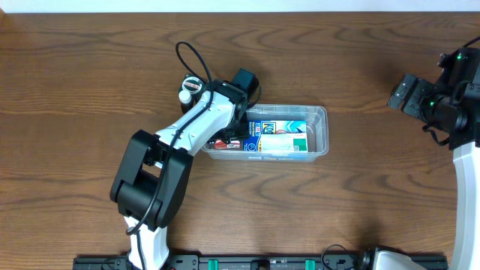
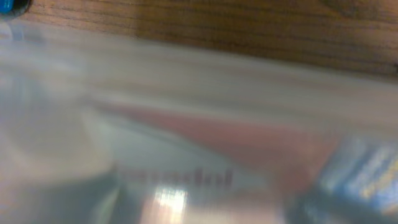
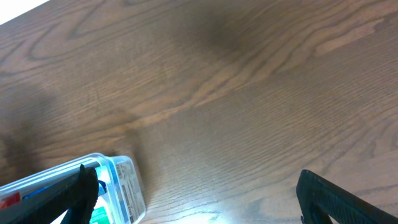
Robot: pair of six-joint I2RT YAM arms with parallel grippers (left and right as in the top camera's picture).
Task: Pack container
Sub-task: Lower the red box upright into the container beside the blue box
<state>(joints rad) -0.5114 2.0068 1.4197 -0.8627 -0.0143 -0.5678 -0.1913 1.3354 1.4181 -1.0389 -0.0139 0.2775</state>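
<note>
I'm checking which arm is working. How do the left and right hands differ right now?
The left hand reaches down into the left end of the container; the right hand hangs over the table, well right of the container. The right hand's fingers are spread wide; the left hand's fingers are hidden or blurred.

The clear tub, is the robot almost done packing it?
About partway. Done: a blue-and-white box and something red already lie in the container. In hand: the left hand is down at its left end, but its camera is too blurry to show a grip. Left: that hand must come out; the right hand is open, off to the side.
</note>
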